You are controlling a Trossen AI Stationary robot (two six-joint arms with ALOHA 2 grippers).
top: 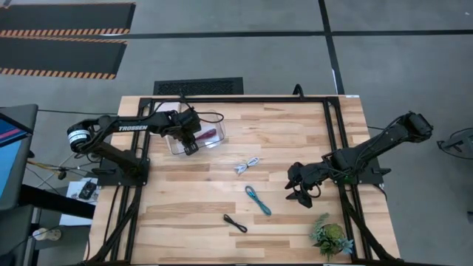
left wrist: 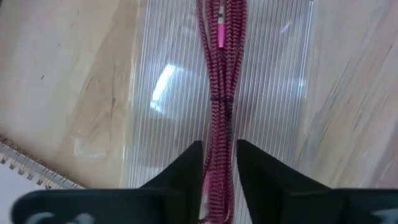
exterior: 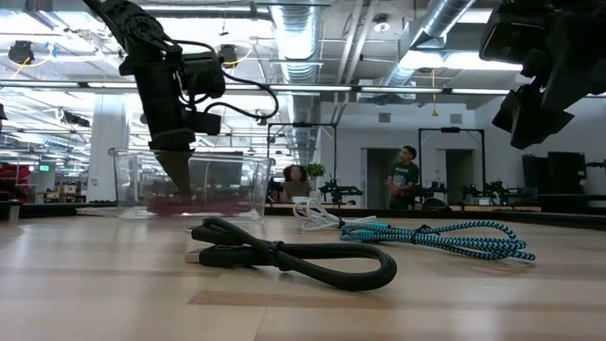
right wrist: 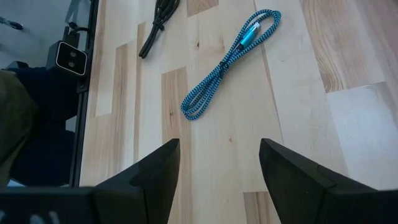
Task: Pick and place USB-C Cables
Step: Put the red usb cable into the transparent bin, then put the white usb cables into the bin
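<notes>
Fingers of the left gripper (left wrist: pixel 219 163) close narrowly around the maroon cable (left wrist: pixel 221 81), which lies inside the clear bin (top: pixel 177 145). Open fully and lift straight up so the cable stays in the bin. Right gripper (right wrist: pixel 219 163) hovers partly open and empty above the counter (top: pixel 295 133), near the teal cable (right wrist: pixel 227 62).

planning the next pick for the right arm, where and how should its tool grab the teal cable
Grip the teal cable across the narrow middle of its folded bundle, coming straight down from above. It lies flat on the wood table as a long thin loop, strands side by side, so the open right tool could probably pinch them together, fingers set crosswise to its length. The black cable and white cable lie apart from it.
</notes>
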